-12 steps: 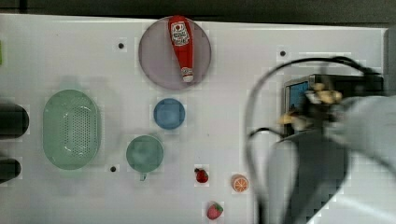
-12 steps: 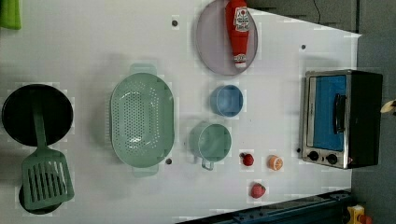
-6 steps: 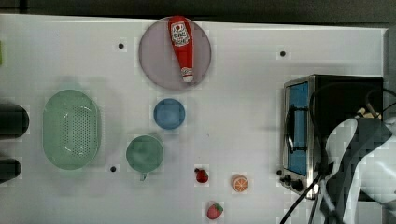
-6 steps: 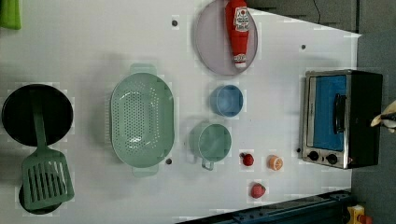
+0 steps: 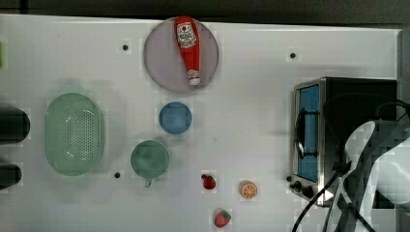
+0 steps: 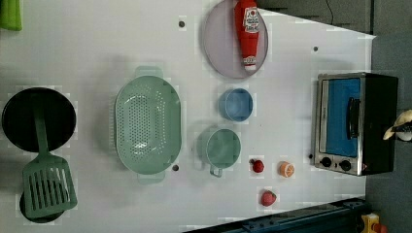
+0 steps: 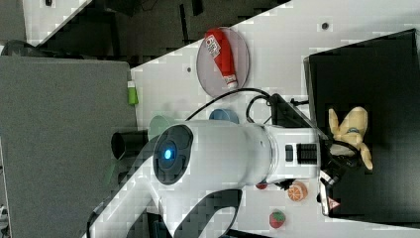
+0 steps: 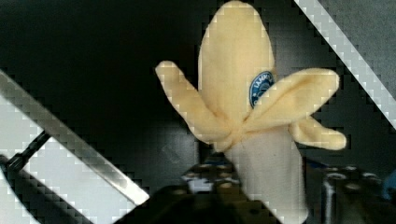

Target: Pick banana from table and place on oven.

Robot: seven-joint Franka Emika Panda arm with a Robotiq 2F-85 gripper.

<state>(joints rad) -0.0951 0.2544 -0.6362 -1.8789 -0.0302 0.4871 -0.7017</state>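
Observation:
The pale yellow banana (image 7: 349,130) lies on the matte black top of the oven (image 7: 386,74), its peel tips splayed. In the wrist view the banana (image 8: 247,93) reaches away from my gripper (image 8: 266,186), whose jaws stand open on either side of its whitish lower end, with a gap showing on one side. The right view shows my gripper (image 7: 341,151) at the banana's end. In the left view the banana (image 6: 401,127) peeks past the oven (image 6: 354,124). My white arm (image 5: 377,169) covers part of the oven (image 5: 338,101) on the white table (image 5: 251,96).
A ketchup bottle (image 5: 188,46) lies on a grey plate (image 5: 162,63). A blue bowl (image 5: 175,117), a green cup (image 5: 150,159) and a green colander (image 5: 73,134) stand mid-table. Two strawberries (image 5: 209,182) and an orange slice (image 5: 248,189) lie near the oven's front. A black pan (image 6: 39,119) and spatula (image 6: 48,187) are at the left view's left.
In the top view my arm has swung from over the oven toward the lower right. The banana has come down onto the oven top and the jaws have opened.

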